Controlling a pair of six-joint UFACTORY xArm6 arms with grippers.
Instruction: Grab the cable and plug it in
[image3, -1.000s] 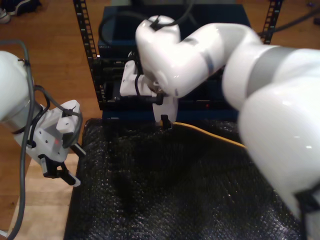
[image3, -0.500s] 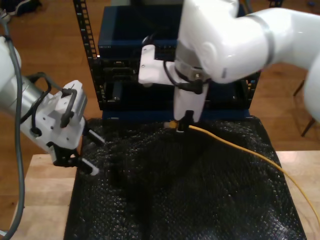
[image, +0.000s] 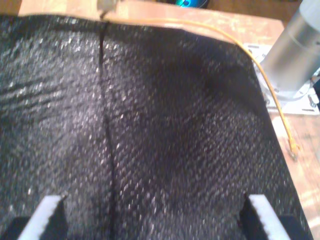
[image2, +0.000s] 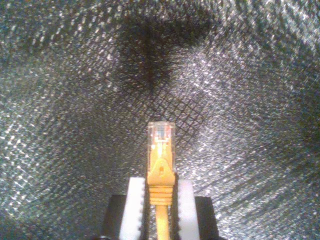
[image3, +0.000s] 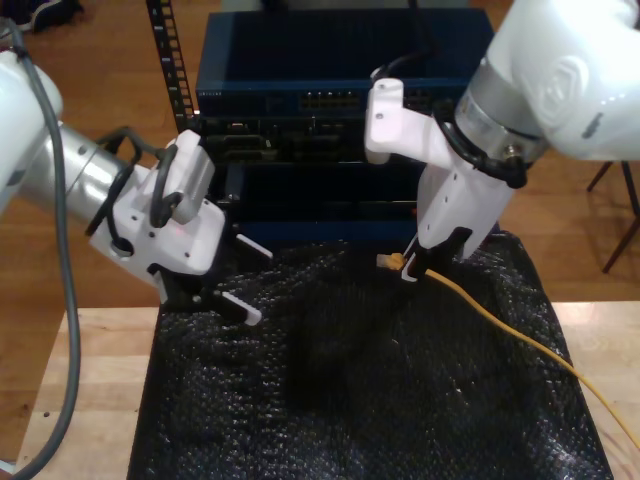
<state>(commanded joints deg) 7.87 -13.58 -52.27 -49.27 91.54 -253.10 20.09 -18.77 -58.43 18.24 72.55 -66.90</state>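
Two risks stood out, in my judgement: the small clear plastic plug (image2: 161, 131) could meet the port crooked if it pivoted in the pinch, and the trailing slack could tug it aside; the long thin yellow-orange network cable (image3: 500, 320) ran from my second tool (image3: 408, 272) toward 4 o'clock in the exterior view, across the black textured mat (image3: 350, 400) and over the light wooden table (image3: 90, 380), so any drag there would twist the tip.

My second tool (image2: 161, 200) was closed on the cable just behind the plug, its white ribbed pads (image2: 134, 205) pressed to either side of the orange boot, the plug jutting clear beyond them and lifted off the mat; the dark blue rack of network equipment (image3: 330, 90) stood at about 11 o'clock from it in the exterior view, well apart.

My first tool (image: 155, 215) was wide open and held nothing; it hung over the mat, near 9 o'clock from the plug in the exterior view (image3: 245, 280).
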